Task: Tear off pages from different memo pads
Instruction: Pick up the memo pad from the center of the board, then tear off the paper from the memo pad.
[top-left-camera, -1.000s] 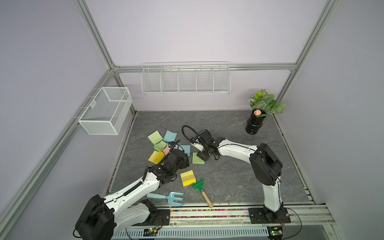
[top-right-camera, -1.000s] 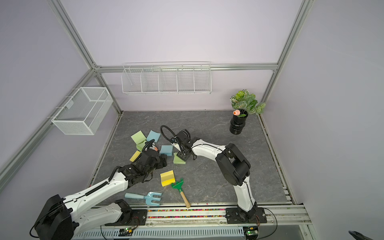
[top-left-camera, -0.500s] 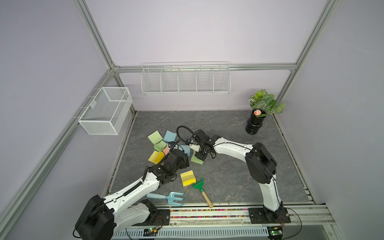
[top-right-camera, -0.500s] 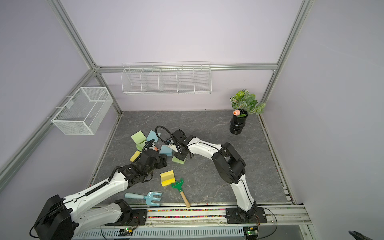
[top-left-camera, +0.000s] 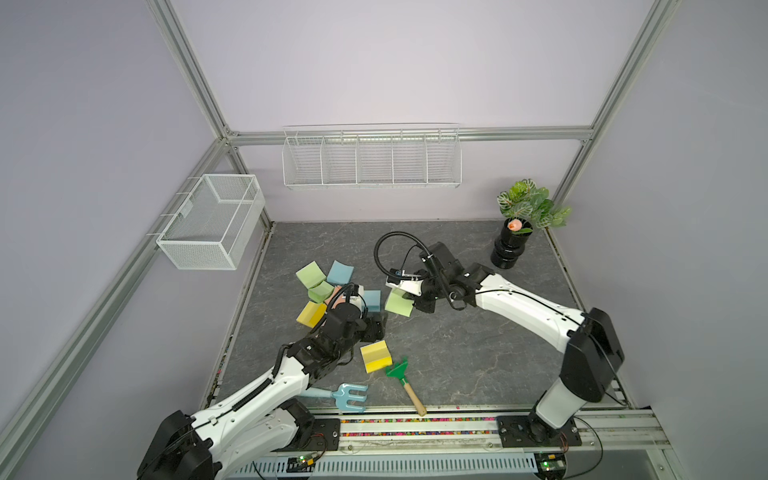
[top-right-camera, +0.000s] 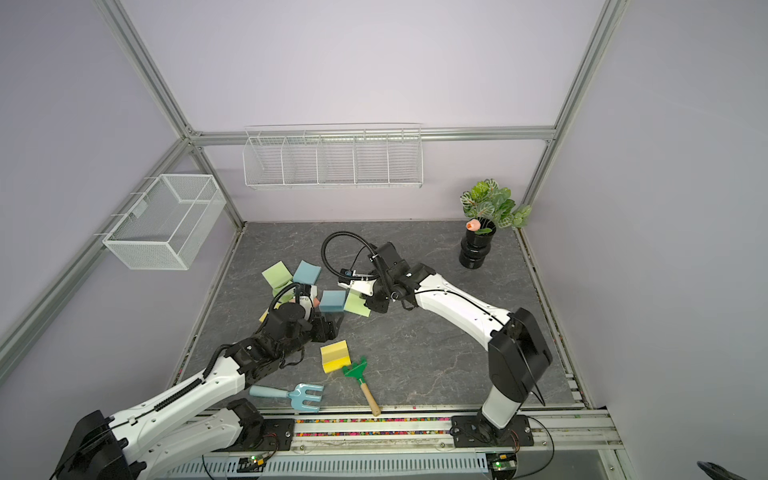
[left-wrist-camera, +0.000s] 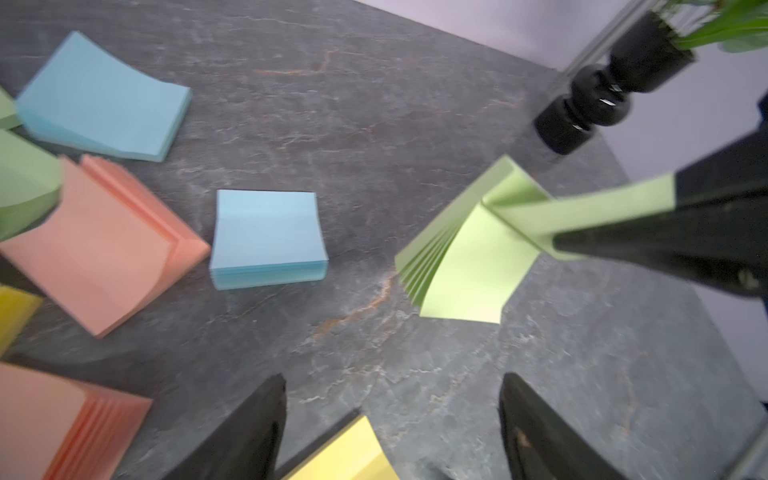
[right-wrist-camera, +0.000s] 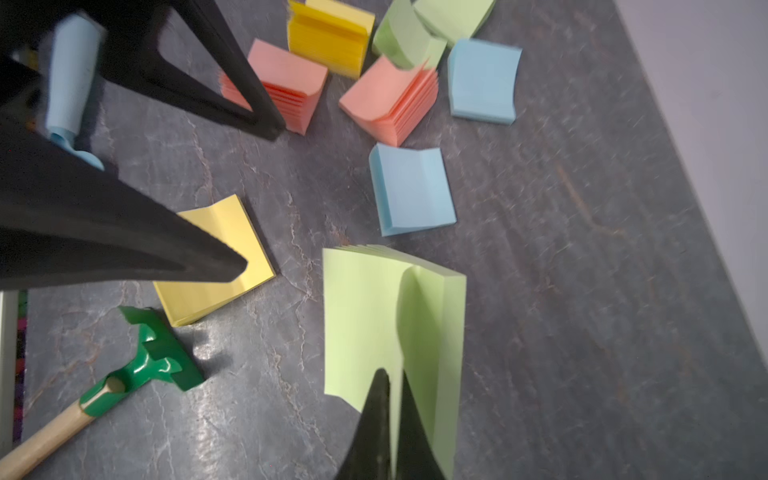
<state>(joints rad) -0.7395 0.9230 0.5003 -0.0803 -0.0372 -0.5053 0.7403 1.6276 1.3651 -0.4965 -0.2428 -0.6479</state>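
1. Top views: R gripper (top-left-camera: 405, 296) closed at the green pad (top-left-camera: 397, 304), which hangs tilted above mid-table (top-left-camera: 478, 357), just beside a blue pad (top-left-camera: 371, 300). L gripper (top-left-camera: 376, 326) has jaws apart, empty, hovering near the yellow pad (top-left-camera: 376, 356). Other memo pads (top-left-camera: 316, 286) are clustered at the far side of the L wrist. Green rake (top-left-camera: 397, 370) is just beside the yellow pad, blue fork (top-left-camera: 351, 397) near the front rail, plant pot (top-left-camera: 511, 249) in the back corner. Same layout in both top views.
2. Left wrist: L gripper (left-wrist-camera: 393, 377) fingers spread wide, nothing gripped. Yellow pad (left-wrist-camera: 349, 453) shows between them at frame edge; can't tell if there is contact. R gripper (left-wrist-camera: 648, 224) is clamped on a green page (left-wrist-camera: 582, 212) pulled taut from the green pad (left-wrist-camera: 465, 270). Page is joined to the pad at one edge and the pad's sheets are fanned. Blue pad (left-wrist-camera: 268, 237) lies near, apart from it. Slight blur.
3. Right wrist: R gripper (right-wrist-camera: 390, 390) fingers pressed together, pinching the green page (right-wrist-camera: 432, 353) by its free edge. Page curls up off the green pad (right-wrist-camera: 357, 316). L gripper (right-wrist-camera: 259, 197) is open above the yellow pad (right-wrist-camera: 226, 226). Rake (right-wrist-camera: 162, 357) is just beside that pad's corner. Salmon pads (right-wrist-camera: 386, 104) lie further back w/ the rest.
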